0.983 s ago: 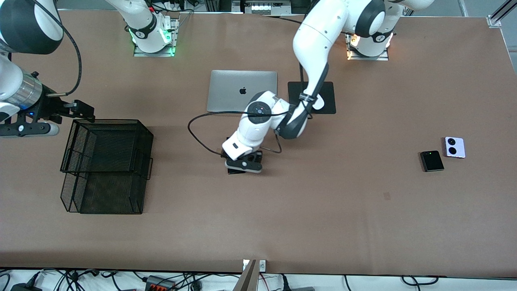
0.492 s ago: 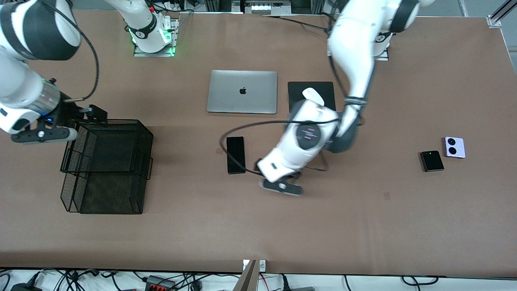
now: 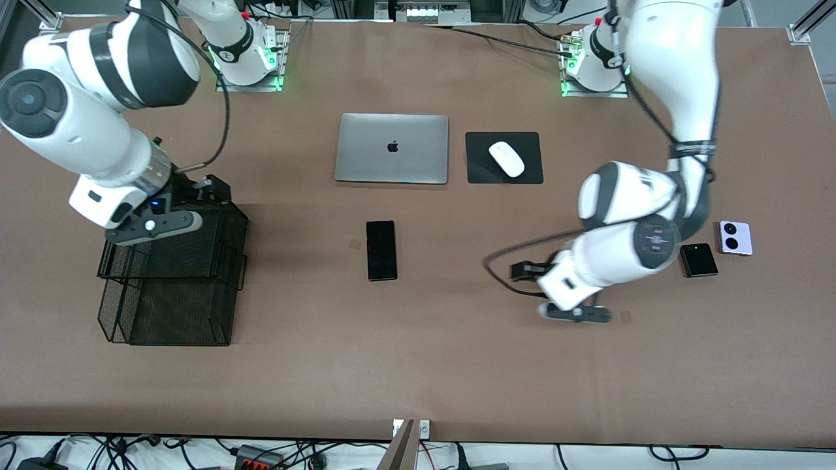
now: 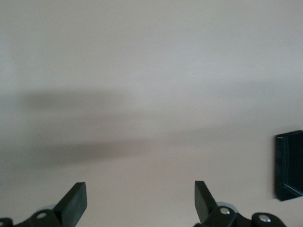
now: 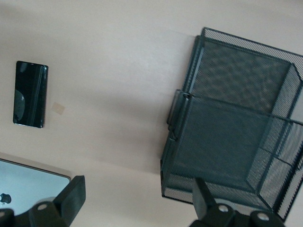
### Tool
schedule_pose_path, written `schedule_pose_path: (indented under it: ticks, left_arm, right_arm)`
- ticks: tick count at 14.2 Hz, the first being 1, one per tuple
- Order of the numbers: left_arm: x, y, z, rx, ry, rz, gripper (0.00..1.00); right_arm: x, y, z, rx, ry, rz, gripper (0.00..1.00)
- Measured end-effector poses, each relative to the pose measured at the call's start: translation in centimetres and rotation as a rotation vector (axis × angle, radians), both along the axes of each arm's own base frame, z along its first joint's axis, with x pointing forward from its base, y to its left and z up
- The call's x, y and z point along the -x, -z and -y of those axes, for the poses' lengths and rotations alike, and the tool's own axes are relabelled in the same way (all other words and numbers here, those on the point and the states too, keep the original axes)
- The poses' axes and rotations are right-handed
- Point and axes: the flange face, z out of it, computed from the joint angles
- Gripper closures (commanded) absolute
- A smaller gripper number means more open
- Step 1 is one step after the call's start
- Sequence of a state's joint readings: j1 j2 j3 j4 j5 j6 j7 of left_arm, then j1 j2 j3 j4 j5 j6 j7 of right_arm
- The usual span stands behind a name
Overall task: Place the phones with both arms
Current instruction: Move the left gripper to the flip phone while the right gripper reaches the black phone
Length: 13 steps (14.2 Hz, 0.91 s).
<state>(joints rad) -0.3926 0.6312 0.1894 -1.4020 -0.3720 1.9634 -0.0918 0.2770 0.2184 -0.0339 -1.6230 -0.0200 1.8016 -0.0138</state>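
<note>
The long slim black slab phone [image 3: 381, 250] now lies bare and flat on the brown bench [image 3: 418, 365], nearer the front camera than the closed silver laptop [image 3: 392, 148]. The left gripper [image 3: 575, 313], which stood over it a second ago, has swung off toward the small squarish black folded phone [image 3: 698, 260] and the lilac-white two-lens phone [image 3: 735, 237], fingers [image 4: 75, 201] spread and empty. The right gripper [image 3: 154, 225], fingers also spread, has meanwhile come over the black wire-mesh basket [image 3: 171, 271], so I judge no handover underway.
</note>
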Motion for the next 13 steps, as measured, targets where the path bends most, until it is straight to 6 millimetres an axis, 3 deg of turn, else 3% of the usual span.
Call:
schedule_pose_path:
  ticks: [6,9,11,13]
  left_arm:
    - [1.2,3.2,-17.7,-0.046,-0.045,-0.105,0.0]
    - [2.3,4.4,-25.6,-0.073,-0.047,-0.128,0.0]
    - [3.4,5.6,-29.2,-0.088,-0.034,-0.151,0.0]
    - [4.0,6.4,-30.8,-0.102,-0.038,-0.166,0.0]
  right_arm:
    - [-0.9,1.6,-1.5,0.002,-0.02,-0.002,0.0]
    - [-0.9,2.3,-3.1,0.001,-0.044,0.003,0.0]
    - [-1.0,3.1,-4.7,-0.015,-0.061,0.011,0.0]
    - [-0.7,4.9,-8.0,-0.043,-0.049,0.012,0.0]
